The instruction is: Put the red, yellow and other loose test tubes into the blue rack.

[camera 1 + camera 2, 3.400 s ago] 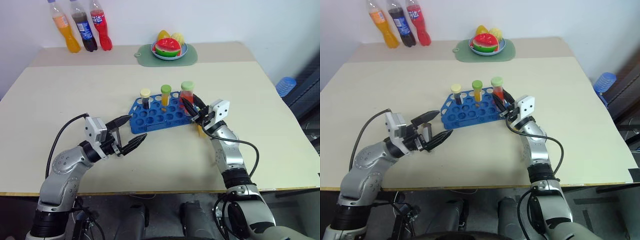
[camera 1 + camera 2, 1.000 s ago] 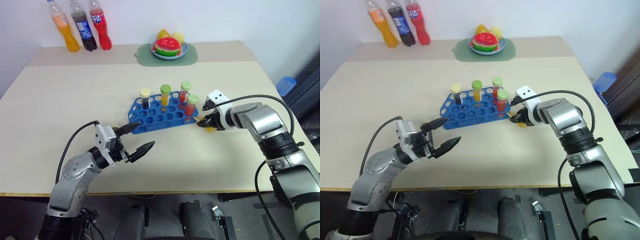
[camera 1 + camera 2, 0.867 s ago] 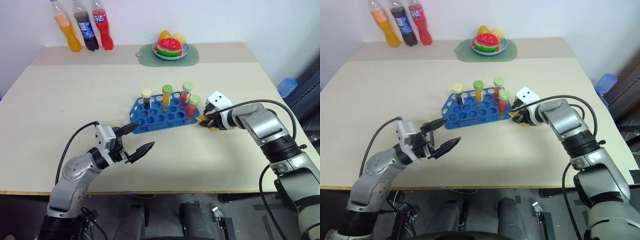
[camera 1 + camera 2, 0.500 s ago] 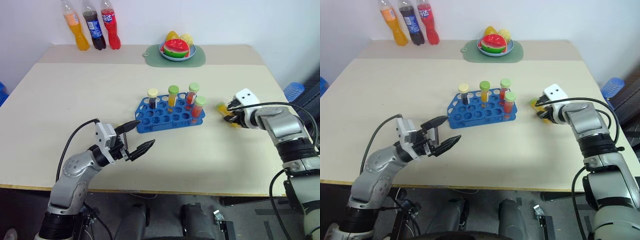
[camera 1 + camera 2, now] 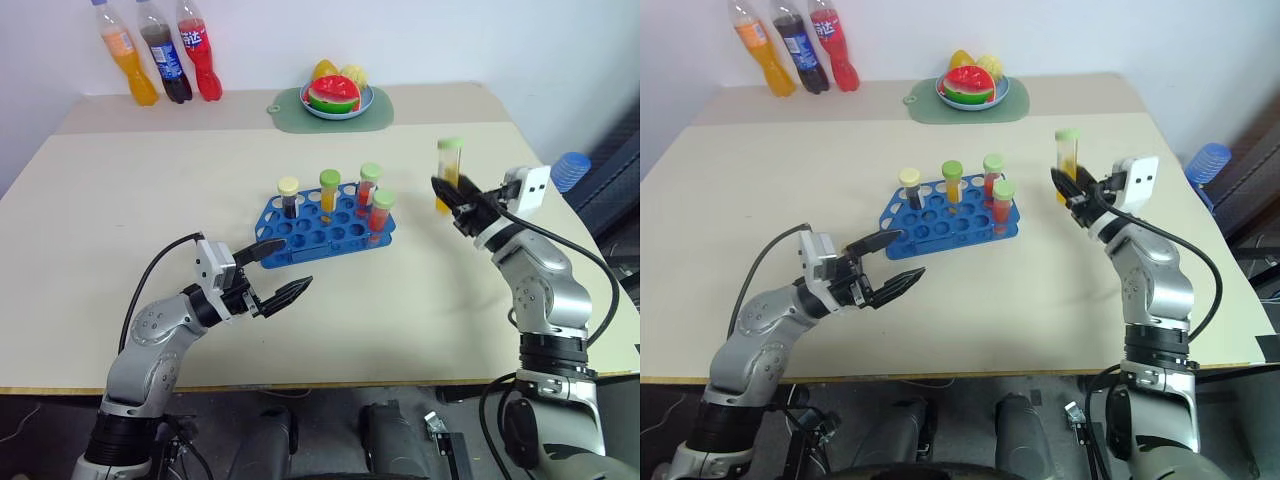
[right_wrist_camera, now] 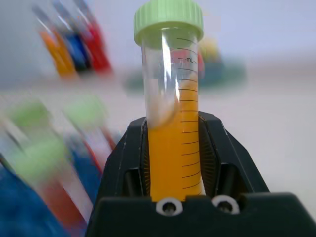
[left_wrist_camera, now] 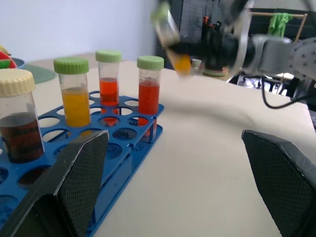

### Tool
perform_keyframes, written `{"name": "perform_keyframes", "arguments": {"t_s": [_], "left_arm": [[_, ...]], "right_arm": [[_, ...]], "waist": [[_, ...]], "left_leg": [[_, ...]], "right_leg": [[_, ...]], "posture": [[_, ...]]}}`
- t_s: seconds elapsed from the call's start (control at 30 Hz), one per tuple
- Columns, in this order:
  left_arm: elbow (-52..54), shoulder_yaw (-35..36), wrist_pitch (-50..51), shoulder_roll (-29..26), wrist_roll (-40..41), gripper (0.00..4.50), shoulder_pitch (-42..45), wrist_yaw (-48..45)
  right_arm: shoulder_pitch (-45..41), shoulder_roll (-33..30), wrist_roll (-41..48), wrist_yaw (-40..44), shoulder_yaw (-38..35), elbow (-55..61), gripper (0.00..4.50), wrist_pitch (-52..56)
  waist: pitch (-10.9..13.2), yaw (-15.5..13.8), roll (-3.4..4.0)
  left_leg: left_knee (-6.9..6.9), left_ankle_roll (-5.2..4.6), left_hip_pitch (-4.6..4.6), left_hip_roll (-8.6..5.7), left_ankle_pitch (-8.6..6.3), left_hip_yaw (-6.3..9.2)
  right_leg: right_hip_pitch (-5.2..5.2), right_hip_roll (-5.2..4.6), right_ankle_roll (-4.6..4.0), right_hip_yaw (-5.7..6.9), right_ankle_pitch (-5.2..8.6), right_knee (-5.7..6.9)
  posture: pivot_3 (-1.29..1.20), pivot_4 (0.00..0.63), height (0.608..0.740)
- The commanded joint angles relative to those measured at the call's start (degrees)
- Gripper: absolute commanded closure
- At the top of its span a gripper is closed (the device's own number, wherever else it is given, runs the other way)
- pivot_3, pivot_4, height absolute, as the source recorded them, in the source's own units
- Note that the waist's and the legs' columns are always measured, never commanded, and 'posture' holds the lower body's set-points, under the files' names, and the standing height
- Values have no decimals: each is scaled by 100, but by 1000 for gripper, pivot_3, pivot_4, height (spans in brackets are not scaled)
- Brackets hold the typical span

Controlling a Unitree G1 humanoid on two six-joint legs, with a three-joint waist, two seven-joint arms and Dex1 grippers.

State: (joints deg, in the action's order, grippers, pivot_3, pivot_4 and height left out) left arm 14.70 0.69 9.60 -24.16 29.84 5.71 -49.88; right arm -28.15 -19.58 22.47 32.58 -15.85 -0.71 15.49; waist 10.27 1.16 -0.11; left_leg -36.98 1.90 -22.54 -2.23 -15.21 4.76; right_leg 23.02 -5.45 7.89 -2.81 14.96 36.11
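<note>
Standing in blue rack (image 5: 330,232) four tubes (image 5: 371,188), one yellow tube (image 5: 449,172) in right end effector (image 5: 453,203)

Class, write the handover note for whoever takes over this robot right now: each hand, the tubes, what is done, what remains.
Right hand: shut on the yellow tube, held upright in the air to the right of the blue rack.
Left hand: open, holding nothing, low over the table in front of the rack.
Done: four capped tubes stand in the rack.
Left: carry the yellow tube over a free hole, lower it in, release.

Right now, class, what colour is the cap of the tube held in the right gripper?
Light green, clearest in the right wrist view: the cap tops the tube of orange-yellow liquid.
</note>
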Motion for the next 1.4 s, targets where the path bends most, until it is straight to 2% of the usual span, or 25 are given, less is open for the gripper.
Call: {"name": "perform_keyframes", "arguments": {"t_s": [0.03, 0.23, 0.47, 0.93, 1.17, 1.4], "left_arm": [[78, 16, -104, 8, 1, 0, 107, -35], [248, 83, -49, -34, 37, 0, -28, 19], [373, 150, -93, -130, 3, 0, -322, 28], [795, 282, 51, -238, 119, 0, -591, 271], [1006, 378, 182, -340, 185, 0, -688, 381], [1109, 453, 276, -402, 229, 0, -728, 413]], "right_arm": [[81, 253, -160, -12, 380, 478, 3649, -658], [641, 702, -357, 367, 1361, 659, 3649, -1335], [588, 1032, -464, 603, 1804, 83, 3649, -2007], [-234, 1827, -972, 494, 1980, -2312, 3649, -3491], [-516, 1841, -1221, 283, 1792, -3770, 3649, -4324], [-688, 1819, -1267, 270, 1681, -4477, 3649, -4828]], "waist": [[0, -5, 0], [0, -11, 0], [1, -1, 1], [1, 5, 2], [0, 33, 2], [-2, 67, 3]], "left_leg": [[0, 0, 0, 0, 0, 0], [2, 1, 0, 0, 0, 2], [3, 1, 1, 0, 0, 3], [8, 4, 2, 1, 2, 2], [9, 6, 8, 1, 3, 2], [9, 7, 15, 1, 4, 5]], "right_leg": [[0, 0, 0, 0, 0, -1], [2, -1, -1, 0, 0, -2], [3, 0, -2, -1, 1, -1], [8, 1, -2, -2, 1, 2], [5, 2, -2, -2, 1, 3], [-6, 3, -3, -2, 1, 4]], "posture": [[0, 150, 740], [0, 150, 740], [0, 150, 740], [0, 150, 740], [0, 150, 740], [0, 150, 740]]}}
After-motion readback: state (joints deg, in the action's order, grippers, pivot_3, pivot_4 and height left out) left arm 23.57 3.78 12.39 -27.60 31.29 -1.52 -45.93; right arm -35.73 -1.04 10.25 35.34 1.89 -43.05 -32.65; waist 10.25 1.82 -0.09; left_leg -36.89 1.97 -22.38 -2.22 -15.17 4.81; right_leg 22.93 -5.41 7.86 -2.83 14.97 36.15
